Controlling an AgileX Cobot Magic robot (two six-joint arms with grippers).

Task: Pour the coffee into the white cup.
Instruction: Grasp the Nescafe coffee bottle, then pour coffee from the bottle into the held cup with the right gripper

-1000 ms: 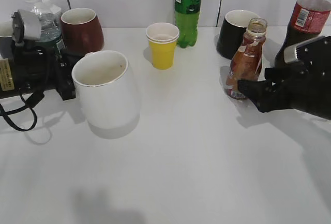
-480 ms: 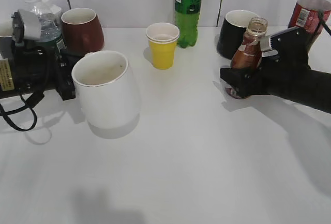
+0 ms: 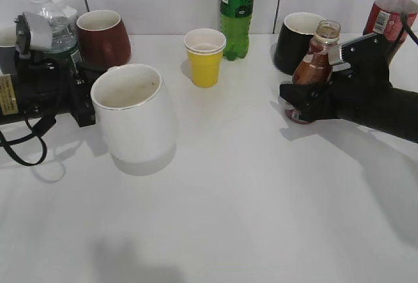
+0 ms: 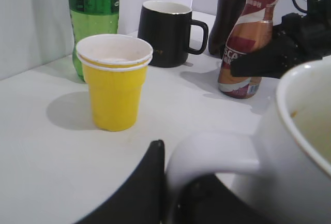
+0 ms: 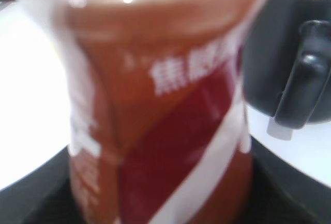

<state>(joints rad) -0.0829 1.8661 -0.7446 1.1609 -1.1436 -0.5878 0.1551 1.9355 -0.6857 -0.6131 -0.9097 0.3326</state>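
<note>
coffee bottle (image 3: 315, 67) clasped within right gripper (image 3: 302, 103), upright on table (image 3: 235, 191)

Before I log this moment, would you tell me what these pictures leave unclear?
- Coffee bottle: right wrist view, label print blurred, too close.
- Right hand: exterior view, its far finger is behind the bottle; contact unconfirmed.
- White cup: left wrist view, cut off by the edge; left hand only partly seen.
</note>
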